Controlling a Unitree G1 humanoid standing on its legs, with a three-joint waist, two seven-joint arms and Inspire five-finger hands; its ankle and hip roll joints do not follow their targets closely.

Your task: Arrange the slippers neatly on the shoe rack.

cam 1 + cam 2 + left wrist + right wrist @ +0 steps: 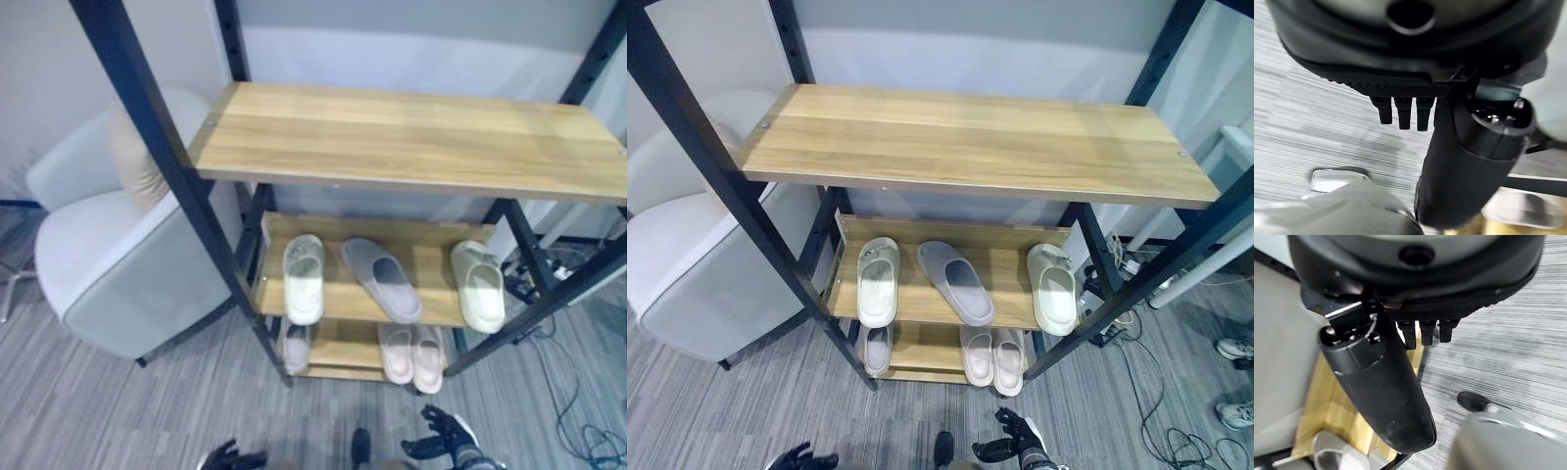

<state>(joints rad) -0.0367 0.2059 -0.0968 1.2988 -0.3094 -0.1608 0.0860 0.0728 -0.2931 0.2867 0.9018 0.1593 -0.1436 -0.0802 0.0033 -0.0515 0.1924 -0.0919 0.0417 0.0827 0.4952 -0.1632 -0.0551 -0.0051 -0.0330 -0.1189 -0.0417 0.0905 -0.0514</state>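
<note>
The shoe rack (402, 137) has a black frame and wooden shelves; its top shelf is bare. On the middle shelf lie a cream slipper (304, 277) at the left, a grey slipper (382, 279) slanted in the middle and another cream slipper (478, 284) at the right. The bottom shelf holds one pale slipper (295, 345) at the left and a pinkish pair (411, 354) side by side. Both hands hang low over the floor in front of the rack, holding nothing: my left hand (230, 457) and my right hand (446, 436) have relaxed fingers.
A pale grey armchair (118, 264) with a beige cushion (135, 162) stands close against the rack's left side. Cables and a power strip (1117, 269) lie on the floor at the right. A person's shoes (1234, 349) show at the far right.
</note>
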